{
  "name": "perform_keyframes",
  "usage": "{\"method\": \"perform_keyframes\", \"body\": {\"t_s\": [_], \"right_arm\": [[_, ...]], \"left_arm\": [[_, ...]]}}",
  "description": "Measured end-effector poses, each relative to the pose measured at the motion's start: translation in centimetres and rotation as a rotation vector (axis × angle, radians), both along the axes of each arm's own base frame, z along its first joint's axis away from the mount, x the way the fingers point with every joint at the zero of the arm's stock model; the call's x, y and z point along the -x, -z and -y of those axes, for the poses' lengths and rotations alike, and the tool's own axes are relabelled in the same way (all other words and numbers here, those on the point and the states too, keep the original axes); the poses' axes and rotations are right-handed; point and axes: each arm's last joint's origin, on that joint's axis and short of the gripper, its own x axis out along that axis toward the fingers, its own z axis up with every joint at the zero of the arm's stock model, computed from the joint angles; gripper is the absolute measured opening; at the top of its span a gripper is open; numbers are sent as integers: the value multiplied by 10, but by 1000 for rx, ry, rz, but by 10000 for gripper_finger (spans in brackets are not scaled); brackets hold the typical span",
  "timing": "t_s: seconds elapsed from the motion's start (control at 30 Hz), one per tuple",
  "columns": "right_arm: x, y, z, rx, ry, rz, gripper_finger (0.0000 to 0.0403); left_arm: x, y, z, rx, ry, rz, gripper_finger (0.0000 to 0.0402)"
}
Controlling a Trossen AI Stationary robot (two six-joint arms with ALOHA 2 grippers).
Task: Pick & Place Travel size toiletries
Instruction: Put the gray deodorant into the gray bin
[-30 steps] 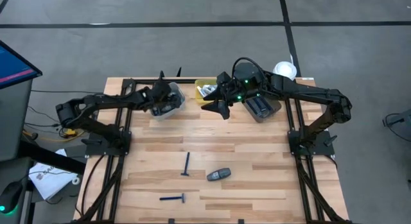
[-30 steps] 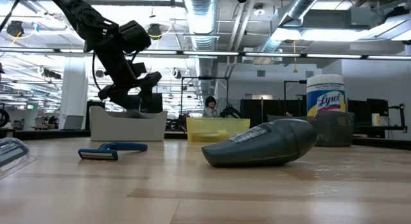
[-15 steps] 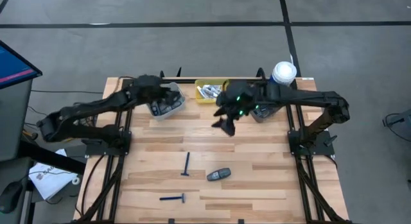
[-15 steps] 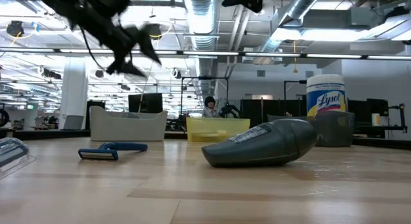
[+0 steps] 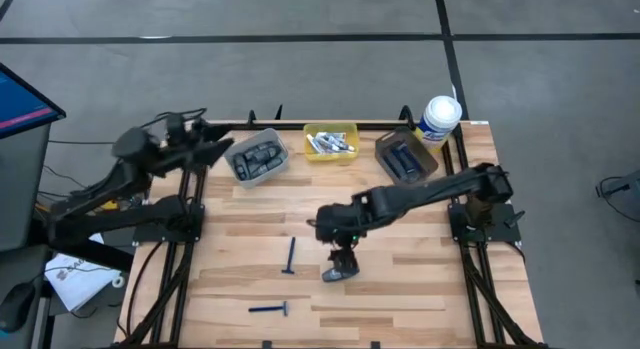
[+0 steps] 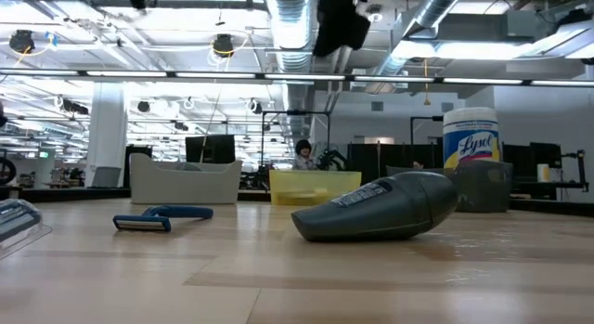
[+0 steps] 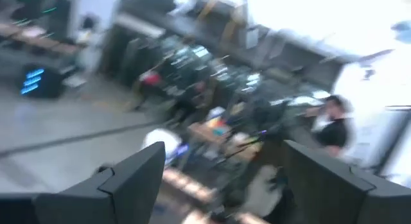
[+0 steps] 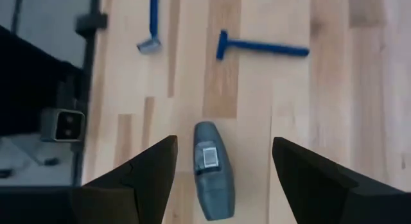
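Right end effector (image 5: 345, 257) hangs over grey pod (image 5: 340, 272), fingers spread to straddle it. Left end effector (image 5: 215, 149) beyond tabletop edge, fingers apart, empty.

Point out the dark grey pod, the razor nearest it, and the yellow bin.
dark grey pod (image 8: 211, 167): right wrist view, its label.
razor nearest it (image 5: 290, 255): high view, mid-handle.
yellow bin (image 5: 354, 142): high view, right wall.
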Motion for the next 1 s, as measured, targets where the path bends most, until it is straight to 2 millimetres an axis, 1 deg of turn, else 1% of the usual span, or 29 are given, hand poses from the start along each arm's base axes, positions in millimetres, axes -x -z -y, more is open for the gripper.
{"method": "perform_keyframes", "body": {"t_s": [0.17,0.23,0.3,0.43,0.53,0.67,0.77,0.8,0.9,0.97,1.0], "right_arm": [[-5,24,-17,33,-42,-76,248],[-4,34,-24,63,-68,-112,248],[-5,44,-29,86,-96,-151,248],[-4,63,-37,114,-122,-228,248],[-5,75,-43,143,-133,-259,248],[-8,92,-46,152,-133,-309,253],[-8,95,-45,155,-125,-331,265],[-8,95,-45,156,-126,-322,270],[-12,102,-44,173,-116,-324,289],[-12,103,-42,175,-112,-329,301],[-15,105,-44,169,-114,-313,307]], "left_arm": [[16,-29,24,-141,260,113,302],[18,-34,32,-186,359,123,301],[15,-35,37,-197,433,122,301],[1,-32,47,-169,551,92,301],[-16,-27,55,-148,627,44,301],[-38,-18,65,-118,673,-23,301],[-52,-12,72,-107,711,-58,301],[-54,-12,74,-107,721,-57,301],[-59,-10,78,-105,742,-66,301],[-60,-9,79,-101,738,-72,301],[-60,-9,79,-100,735,-69,301]]}}
